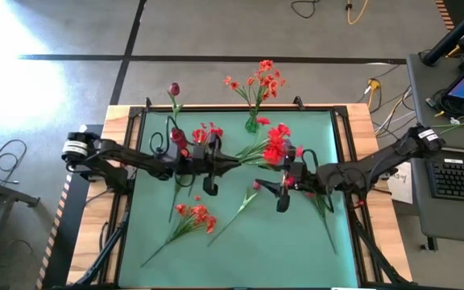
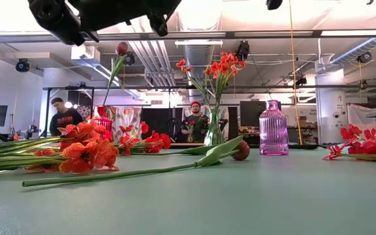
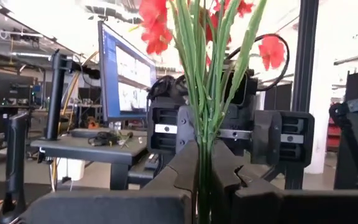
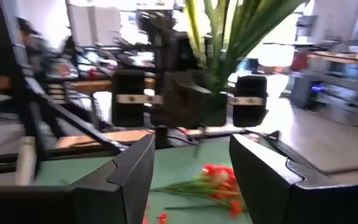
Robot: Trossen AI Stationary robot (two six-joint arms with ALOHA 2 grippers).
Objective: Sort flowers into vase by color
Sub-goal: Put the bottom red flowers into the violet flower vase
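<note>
My left gripper (image 1: pixel 234 165) hangs over the middle of the green mat (image 1: pixel 240 250), shut on a bright red flower cluster (image 1: pixel 271 138) with thin green stalks (image 3: pixel 201 112). My right gripper (image 1: pixel 266 185) faces it from the right, open, a little short of the stalks, with nothing between its fingers (image 4: pixel 135 168). At the mat's far edge a clear vase (image 1: pixel 252 122) holds orange-red sprays (image 2: pixel 219 66), and a red vase (image 1: pixel 176 137) holds a dark magenta bud (image 1: pixel 174 89). A purple vase (image 2: pixel 273 127) stands empty. An orange-red bunch (image 1: pixel 196 216) and a magenta bud (image 2: pixel 241 151) lie flat on the mat. My left gripper pinches several green stalks together near their lower ends (image 3: pixel 202 155) between its two fingers. The fingers come roughly level from the table's left. The stalks run on past the fingertips with the red blossoms (image 3: pixel 157 28) at their far end, lifted clear of the mat.
More red flowers (image 2: pixel 363 145) lie on the mat's right side, and a loose stalk (image 1: pixel 325 219) lies under the right arm. Two people (image 2: pixel 64 117) stand in the room beyond the table. A desk with a keyboard (image 1: pixel 461 179) is to the right.
</note>
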